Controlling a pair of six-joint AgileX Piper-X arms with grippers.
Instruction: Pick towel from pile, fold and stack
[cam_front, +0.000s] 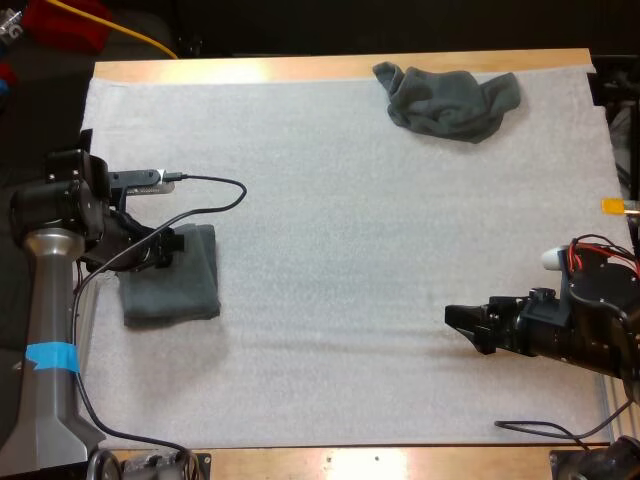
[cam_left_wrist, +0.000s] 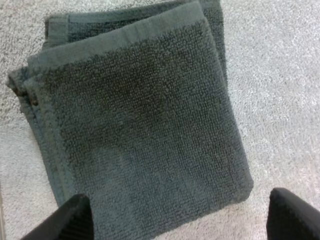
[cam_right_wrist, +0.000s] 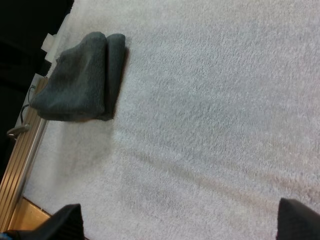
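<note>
We see a wooden desk (cam_front: 300, 68) covered by a white mat (cam_front: 350, 250), viewed from behind two robot arms. A crumpled towel (cam_front: 450, 100), dark grey-green, lies in a loose heap at about one o'clock on the mat, close to the far edge. A folded towel (cam_front: 175, 285) of the same cloth lies flat at about nine o'clock, near the mat's edge.

Our left hand (cam_front: 168, 250) hovers right over this folded towel, its two black fingers spread apart and pinching nothing. From its wrist camera the layered hems show at the end away from the fingers. Our right hand (cam_front: 465, 328) is raised at about four o'clock, well apart from both towels. Its fingers are likewise spread and empty, pointing toward nine o'clock across bare mat.

We judge the crumpled towel to be the one left to pick. It looks like terry cloth, so we expect it to be light, soft and limp. It should be grippy rather than slippery, not fragile, and sure to sag and drape once lifted. The best hold seems a raised ridge or a hem corner on top of the heap. A corner would let the cloth hang open for folding. A firm pinch on a thick bunch should keep it from sliding out without snagging the mat
</note>
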